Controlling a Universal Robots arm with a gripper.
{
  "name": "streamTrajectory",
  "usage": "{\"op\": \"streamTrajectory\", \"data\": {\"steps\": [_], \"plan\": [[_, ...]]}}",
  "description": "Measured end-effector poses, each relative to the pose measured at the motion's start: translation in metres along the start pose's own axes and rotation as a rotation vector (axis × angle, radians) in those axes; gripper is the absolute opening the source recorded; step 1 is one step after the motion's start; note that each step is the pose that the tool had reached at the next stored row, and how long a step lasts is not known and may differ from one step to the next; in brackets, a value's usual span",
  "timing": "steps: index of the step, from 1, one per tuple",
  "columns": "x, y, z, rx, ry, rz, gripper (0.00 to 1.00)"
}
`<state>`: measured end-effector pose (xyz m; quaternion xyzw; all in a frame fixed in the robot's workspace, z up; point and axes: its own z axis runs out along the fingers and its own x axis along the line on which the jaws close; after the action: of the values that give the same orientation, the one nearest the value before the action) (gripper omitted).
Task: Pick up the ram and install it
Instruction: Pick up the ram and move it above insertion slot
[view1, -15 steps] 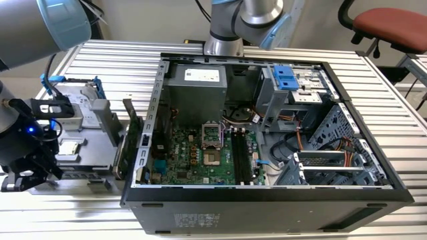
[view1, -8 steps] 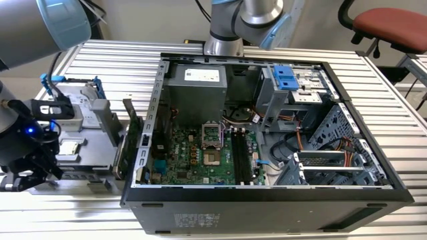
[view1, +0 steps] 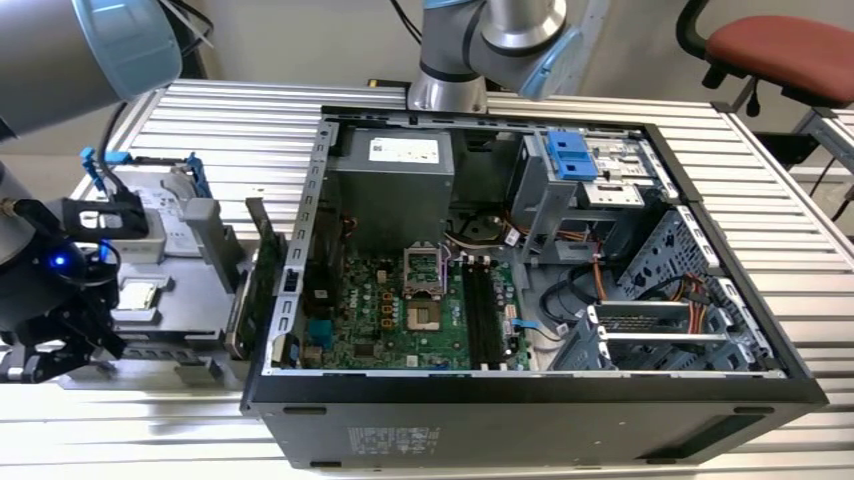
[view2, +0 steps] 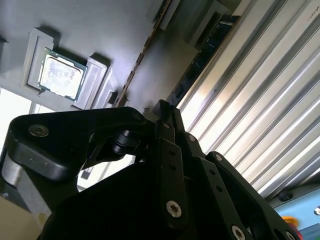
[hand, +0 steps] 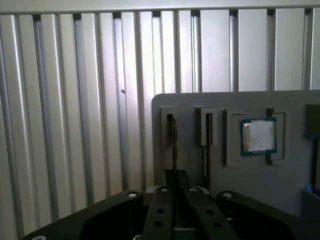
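Claw (hand: 176, 178) hovered low over the grey holder (hand: 200, 104) on the tabletop (hand: 75, 125), aligned with the ram (hand: 173, 142) standing edgewise in its slot for grasping; its jaws were closed.

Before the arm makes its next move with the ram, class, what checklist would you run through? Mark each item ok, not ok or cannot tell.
1. The ram stands on edge in a slot of the grey holder: ok.
2. The pincer lines up with that ram in the first wrist view: ok.
3. The computer case lies open, motherboard exposed: ok.
4. The memory slots are free: cannot tell.
5. The processor sits apart from the pincer: ok.
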<state>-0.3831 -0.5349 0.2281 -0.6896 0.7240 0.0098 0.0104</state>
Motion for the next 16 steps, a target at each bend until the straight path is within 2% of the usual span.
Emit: {"op": "streamTrajectory", "data": {"steps": [4,12,16], "plan": [[-0.0001,0.0000,-0.0004,0.0007,-0.0008,-0.012,0.00],[-0.0001,0.0003,-0.0007,0.0020,-0.0007,-0.012,0.00],[-0.0001,0.0004,-0.0038,0.0019,-0.0006,-0.012,0.00]]}}
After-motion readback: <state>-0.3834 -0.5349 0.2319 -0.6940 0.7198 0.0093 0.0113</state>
